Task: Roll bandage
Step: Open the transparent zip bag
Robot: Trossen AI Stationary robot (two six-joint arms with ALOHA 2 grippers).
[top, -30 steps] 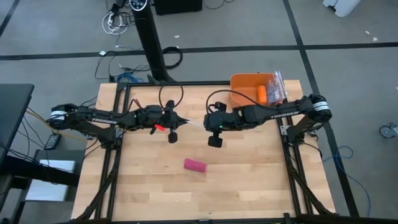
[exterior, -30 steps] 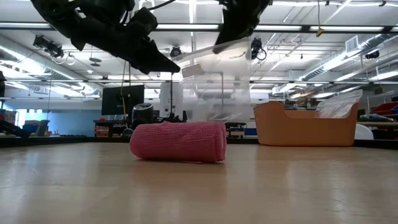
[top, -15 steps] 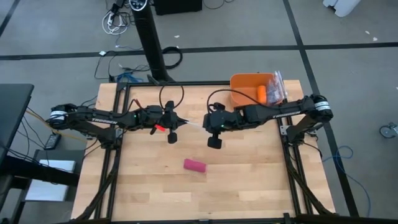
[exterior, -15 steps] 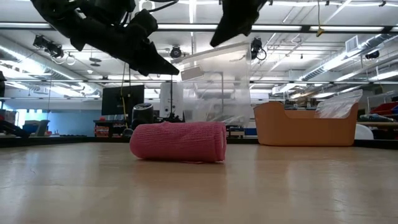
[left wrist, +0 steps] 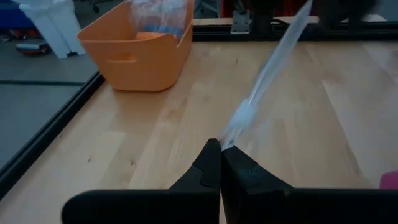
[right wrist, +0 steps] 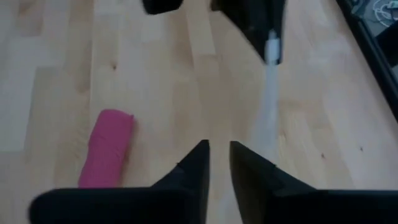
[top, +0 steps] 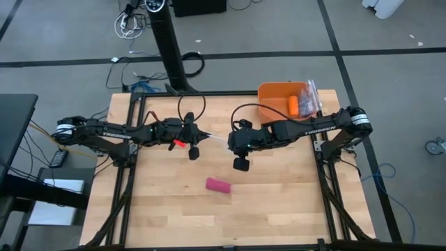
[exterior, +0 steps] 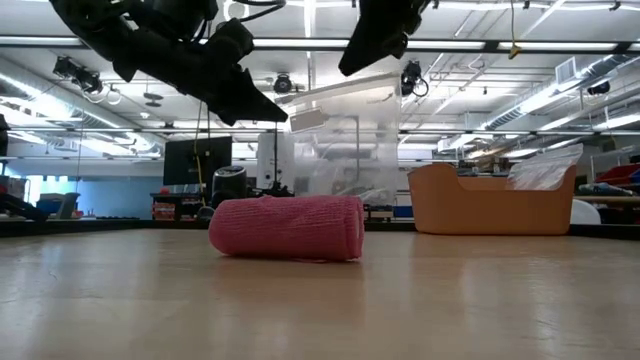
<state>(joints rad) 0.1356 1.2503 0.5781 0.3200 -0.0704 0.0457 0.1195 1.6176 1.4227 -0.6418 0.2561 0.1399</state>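
High view. The magenta-pink fabric bandage point(top: 217, 185), already a stubby cylinder, lies alone on the pale wooden tabletop point(top: 279, 202), in front of both arms and clear of them. A clear crinkly plastic bag point(top: 217, 139) spans the gap between the two grippers. The left gripper point(top: 193, 150) reaches in from the left at mid-table; the right gripper point(top: 240, 161) reaches in from the right, just beside it. An orange plastic bin point(top: 277, 97) sits at the far right corner with a small orange roll point(top: 294, 105) inside.

Low view. The bandage point(exterior: 288, 228) rests on its side, its wraps looking tight. Both arms hang above it, the bag point(exterior: 345, 125) suspended between them.

Left wrist view. The left gripper's point(left wrist: 221, 163) jaws are pressed fully together on one edge of the bag point(left wrist: 264, 78).

Right wrist view. The right gripper's point(right wrist: 219, 155) jaws stand slightly apart, with a narrow gap and nothing between them; the bag point(right wrist: 266, 106) runs off to one side towards the other arm. The bandage point(right wrist: 107, 147) lies on the tabletop below.

Judgement: the rolling looks finished; the step in hand appears to be bagging. To do it well, the right arm should re-take the bag's free edge or fetch the roll squarely across its middle, while the left holds steady so the mouth stays taut.
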